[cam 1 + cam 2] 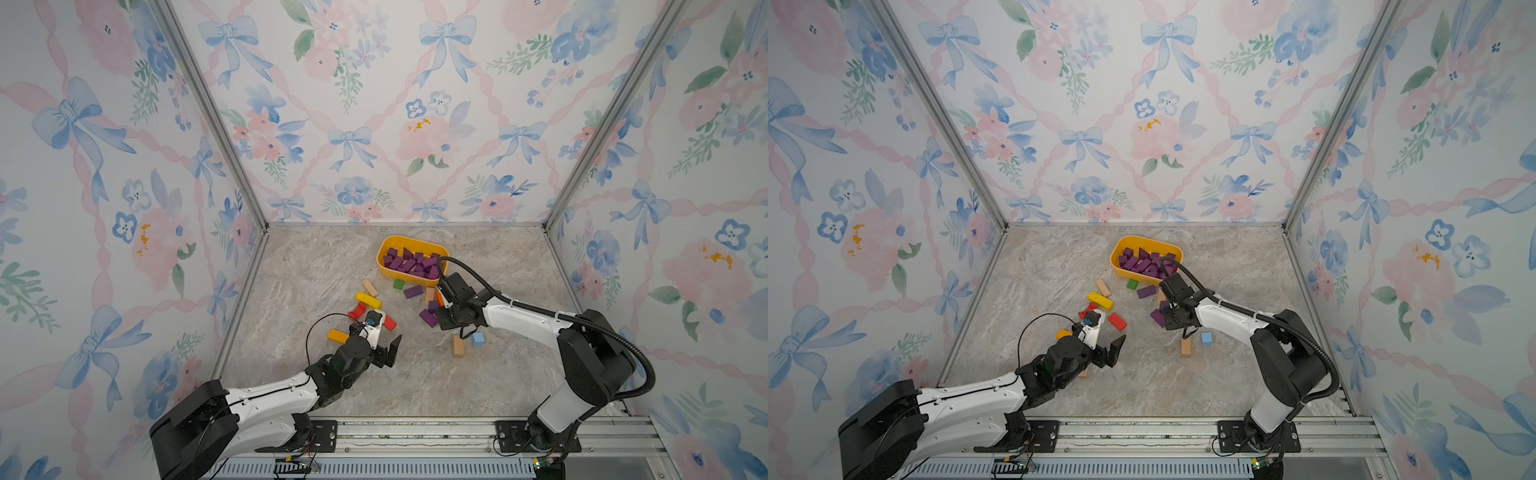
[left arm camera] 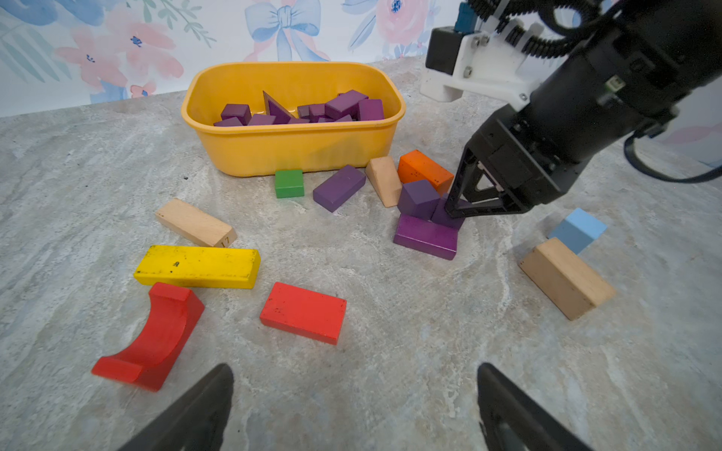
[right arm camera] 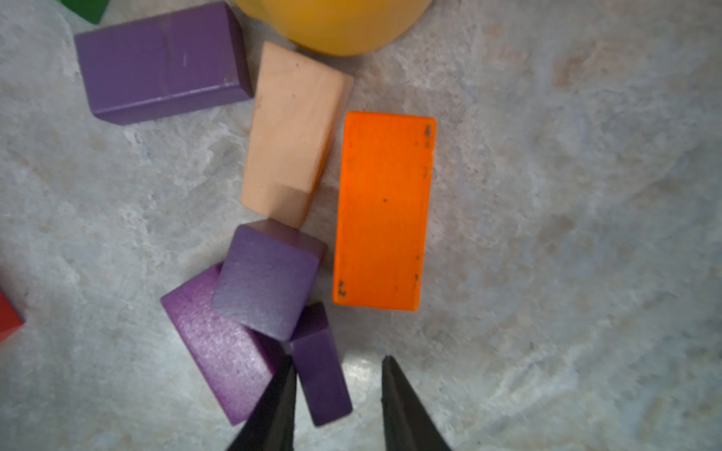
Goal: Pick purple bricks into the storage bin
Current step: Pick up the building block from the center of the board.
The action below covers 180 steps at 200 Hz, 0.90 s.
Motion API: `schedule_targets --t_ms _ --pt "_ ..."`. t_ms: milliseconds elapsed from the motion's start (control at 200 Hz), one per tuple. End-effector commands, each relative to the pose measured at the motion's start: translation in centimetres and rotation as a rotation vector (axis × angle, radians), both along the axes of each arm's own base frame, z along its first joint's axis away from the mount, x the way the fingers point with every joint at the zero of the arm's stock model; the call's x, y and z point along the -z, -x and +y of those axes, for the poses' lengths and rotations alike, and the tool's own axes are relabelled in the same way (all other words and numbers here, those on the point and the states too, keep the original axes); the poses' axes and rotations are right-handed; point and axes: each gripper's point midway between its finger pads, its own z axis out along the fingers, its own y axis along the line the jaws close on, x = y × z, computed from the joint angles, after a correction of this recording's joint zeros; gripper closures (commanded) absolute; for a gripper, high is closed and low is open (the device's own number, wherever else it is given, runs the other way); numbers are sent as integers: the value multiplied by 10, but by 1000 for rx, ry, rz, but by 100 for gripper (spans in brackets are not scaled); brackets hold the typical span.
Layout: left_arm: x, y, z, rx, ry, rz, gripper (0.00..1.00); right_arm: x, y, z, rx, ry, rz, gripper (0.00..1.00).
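The yellow storage bin point(image 1: 384, 266) point(image 2: 293, 148) stands at the back of the table, holding several purple bricks point(image 1: 411, 264). On the table in front of it lies a loose purple bar point(image 2: 339, 188) point(image 3: 162, 62). Nearer lies a cluster: a purple cube point(image 3: 267, 279) leaning on a flat purple bar point(image 3: 218, 343), and a small purple bar point(image 3: 322, 371). My right gripper point(image 3: 338, 375) point(image 2: 455, 213) is down over that small bar, jaws around it. One finger touches it, and a gap shows at the other. My left gripper point(image 2: 355, 375) point(image 1: 384, 347) hovers wide open, holding nothing.
An orange block point(image 3: 385, 211) and a tan wedge point(image 3: 291, 132) lie beside the purple cluster. A green cube point(image 2: 289, 183) sits against the bin. Red arch point(image 2: 152, 336), red slab point(image 2: 302, 312), yellow bar point(image 2: 197, 266) and tan bar point(image 2: 195, 222) lie near my left gripper. A light blue cube point(image 2: 578, 230) and a tan block point(image 2: 566, 279) lie near my right arm.
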Motion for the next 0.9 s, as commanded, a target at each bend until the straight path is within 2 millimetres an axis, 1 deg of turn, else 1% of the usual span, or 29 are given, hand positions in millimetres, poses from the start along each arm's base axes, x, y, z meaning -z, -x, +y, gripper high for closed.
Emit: schedule_targets --t_ms 0,125,300,445,605,895 --pt "2 2 -2 10 -5 -6 2 8 -10 5 15 -11 12 63" --pt "4 1 -1 7 -11 -2 2 13 -15 3 27 -8 18 64" --pt "5 0 -2 5 -18 1 2 20 -23 -6 54 8 31 64" --pt "7 -1 -2 2 -26 2 2 22 -30 -6 47 13 29 64" --pt "9 0 -3 7 -31 7 2 27 -37 -5 44 -10 51 67" --pt "12 -1 -3 8 -44 13 2 33 -39 -1 42 -46 74 70"
